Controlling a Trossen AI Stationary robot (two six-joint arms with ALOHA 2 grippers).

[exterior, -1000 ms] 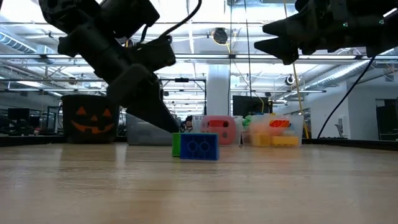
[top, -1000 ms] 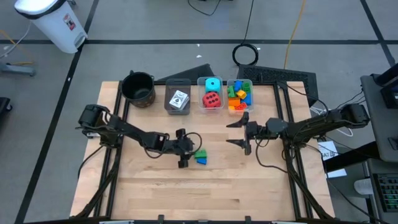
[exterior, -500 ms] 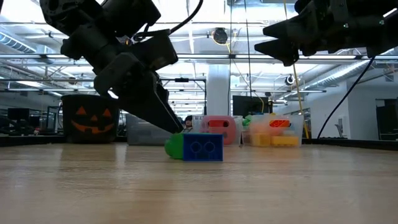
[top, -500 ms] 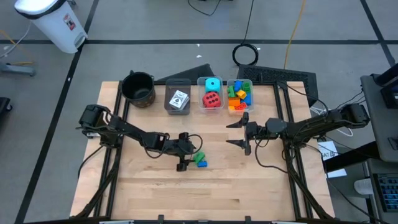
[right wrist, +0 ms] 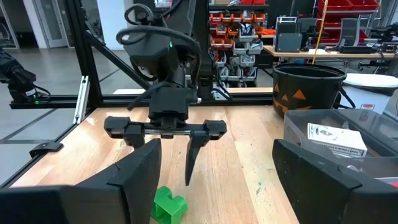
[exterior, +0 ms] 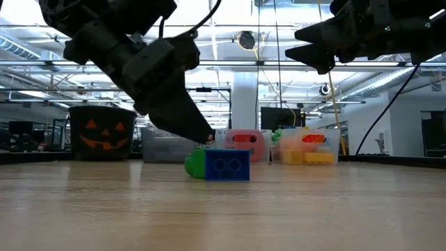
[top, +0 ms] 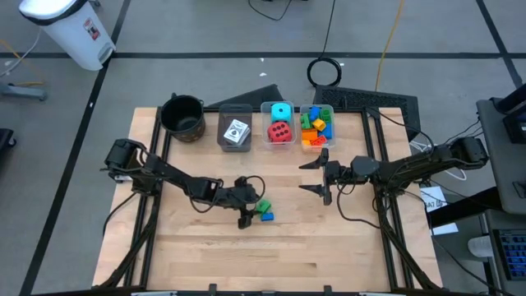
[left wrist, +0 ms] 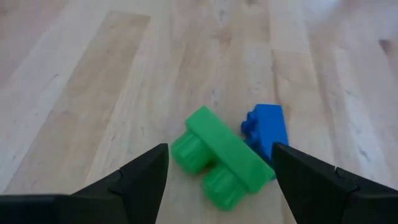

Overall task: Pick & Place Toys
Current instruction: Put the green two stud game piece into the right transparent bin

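A green brick (left wrist: pixel 217 158) lies on its side on the table, studs toward my left wrist camera, with a blue brick (left wrist: pixel 267 130) touching it behind. Both show mid-table in the high view (green brick (top: pixel 262 206), blue brick (top: pixel 268 217)) and in the low view (green brick (exterior: pixel 194 164), blue brick (exterior: pixel 228 166)). My left gripper (top: pixel 244 202) is open and low over the table; its fingers stand on either side of the green brick without touching it. My right gripper (top: pixel 306 178) is open and empty, raised right of the table's middle.
Along the far edge stand a black pot (top: pixel 182 115), a grey bin with white cards (top: pixel 236 131), a clear bin with the cyan and red cubes (top: pixel 279 125) and a clear bin of coloured bricks (top: pixel 316 125). Bare wood lies toward the near edge.
My left gripper has shifted a little toward the near edge, staying open. The green brick has tipped over onto its side, and both bricks have slid slightly toward the near edge.
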